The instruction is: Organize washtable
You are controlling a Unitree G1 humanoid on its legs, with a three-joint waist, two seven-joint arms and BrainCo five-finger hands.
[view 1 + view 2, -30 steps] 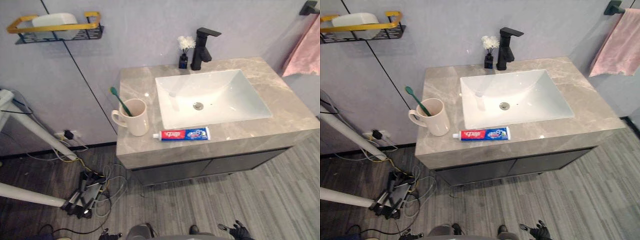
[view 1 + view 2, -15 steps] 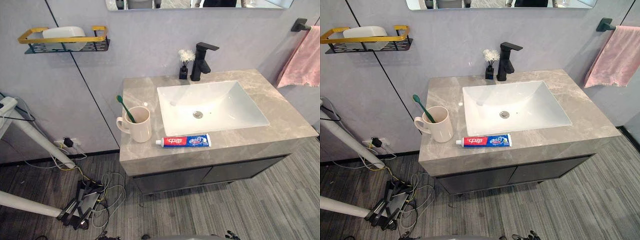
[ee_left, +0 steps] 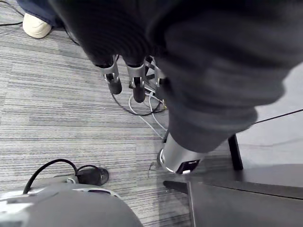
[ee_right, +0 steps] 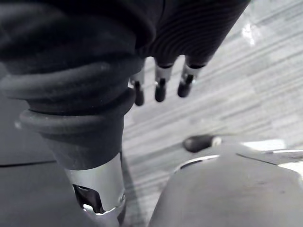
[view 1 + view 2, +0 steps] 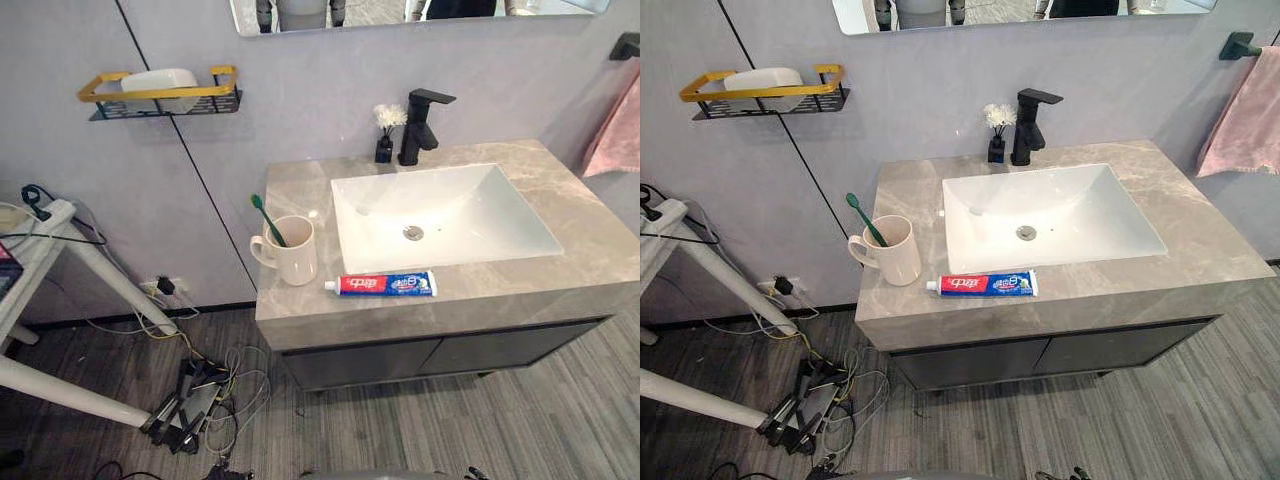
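- Two hands hang low over the grey plank floor, well short of the table: the left hand [image 3: 138, 81] and the right hand [image 4: 160, 81] each have straight, relaxed fingers and hold nothing.
- The table [image 5: 1200, 270] stands ahead of and above both hands, so any reach probably has to rise and go forward over its front edge.
- The toothpaste tube [image 5: 982, 285] lies flat on the narrow front strip of the table, between the front edge and the sink basin [image 5: 1050, 215]. Its long axis runs left to right, parallel to that edge. It sits about straight ahead, so either hand could reach it. A grasp across its short axis from above looks the simplest.
- The mug [image 5: 895, 250] stands upright just to the left of the tube, apart from it, with its handle turned outward to the left. A green toothbrush [image 5: 865, 220] leans in it, head up and to the left. The left hand is judged the nearer.
- Open room lies on the table right of the basin and behind the mug. The front strip leaves little margin, and a sideways push could send the tube off the edge or into the basin.
- A black faucet [image 5: 1032, 125] and a small flower vase [image 5: 996, 135] stand at the back edge.
- A wall shelf [image 5: 765, 92] holding a white dish hangs at far left, and a pink towel [image 5: 1250, 115] at far right.
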